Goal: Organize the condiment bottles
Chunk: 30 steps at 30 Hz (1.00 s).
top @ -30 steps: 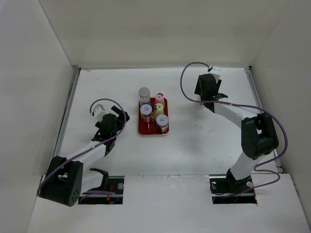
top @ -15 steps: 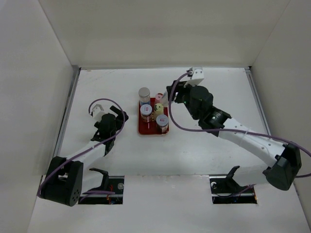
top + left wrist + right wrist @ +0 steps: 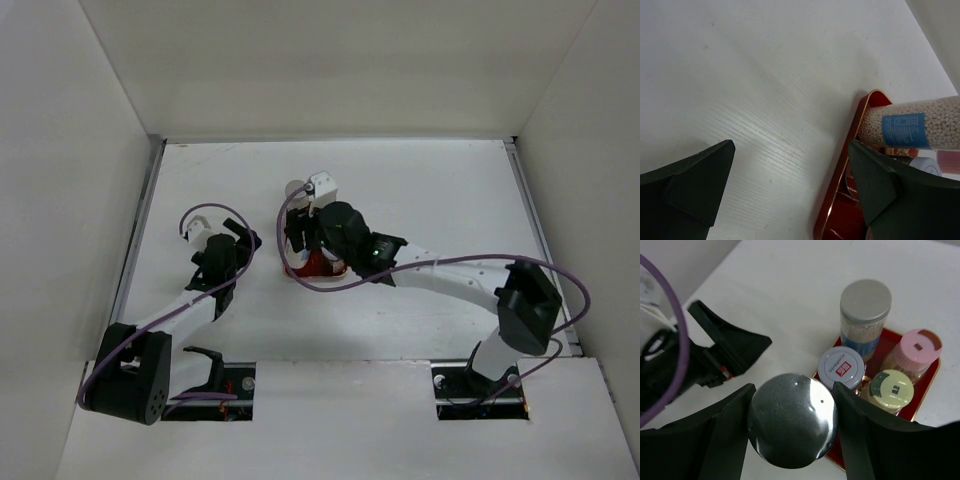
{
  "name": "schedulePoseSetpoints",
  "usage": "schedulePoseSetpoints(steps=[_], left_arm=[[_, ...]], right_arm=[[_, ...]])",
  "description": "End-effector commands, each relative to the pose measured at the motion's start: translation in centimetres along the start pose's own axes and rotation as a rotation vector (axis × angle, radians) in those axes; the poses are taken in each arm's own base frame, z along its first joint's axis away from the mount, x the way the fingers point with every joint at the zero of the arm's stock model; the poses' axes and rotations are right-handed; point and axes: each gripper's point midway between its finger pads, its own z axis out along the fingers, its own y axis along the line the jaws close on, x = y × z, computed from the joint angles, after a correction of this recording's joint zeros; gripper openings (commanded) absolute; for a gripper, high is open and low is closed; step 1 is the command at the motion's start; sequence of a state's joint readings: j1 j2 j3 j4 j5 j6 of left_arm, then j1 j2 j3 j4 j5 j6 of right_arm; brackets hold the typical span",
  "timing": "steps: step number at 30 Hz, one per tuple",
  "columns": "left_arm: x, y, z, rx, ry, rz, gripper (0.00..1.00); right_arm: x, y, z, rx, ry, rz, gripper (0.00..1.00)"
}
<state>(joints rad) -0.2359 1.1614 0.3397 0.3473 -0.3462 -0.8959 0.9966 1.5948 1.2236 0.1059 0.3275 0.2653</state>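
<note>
**Silver-capped bottle gripped above the tray**

The silver-capped bottle (image 3: 792, 420) is clamped in the right gripper (image 3: 792, 432). Just beyond its fingertips, four other bottles (image 3: 841, 365) are seen upright in the red tray (image 3: 922, 399). The left gripper (image 3: 790, 192) is spread apart and empty, with the tray rim beside one finger.

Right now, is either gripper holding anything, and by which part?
The right gripper holds a silver-capped bottle near its top, clamped from opposite sides at the cap. The left gripper is open, holding nothing.

Lighting was bright, even, diffuse; shadows soft. Sheen crossed the table (image 3: 765, 135) toward 6 o'clock. The silver-capped bottle (image 3: 792, 420) showed mild glare. Purple cable (image 3: 682, 340) at 9 o'clock was blurred.
</note>
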Motion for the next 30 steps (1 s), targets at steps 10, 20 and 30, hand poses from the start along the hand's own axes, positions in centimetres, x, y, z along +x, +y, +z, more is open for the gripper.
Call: schedulePoseSetpoints(steps=[10, 20, 30], left_arm=[[-0.7, -0.5, 0.0, 0.020, -0.022, -0.027, 1.00], [-0.4, -0.5, 0.2, 0.015, -0.010, -0.022, 1.00], [-0.3, -0.3, 0.2, 0.005, -0.011, -0.006, 1.00]], right_arm=[[0.0, -0.5, 3.8, 0.072, -0.128, -0.026, 0.54], [3.8, -0.7, 4.2, 0.087, -0.063, -0.063, 0.79], [-2.4, -3.0, -2.6, 0.138, -0.230, -0.009, 1.00]])
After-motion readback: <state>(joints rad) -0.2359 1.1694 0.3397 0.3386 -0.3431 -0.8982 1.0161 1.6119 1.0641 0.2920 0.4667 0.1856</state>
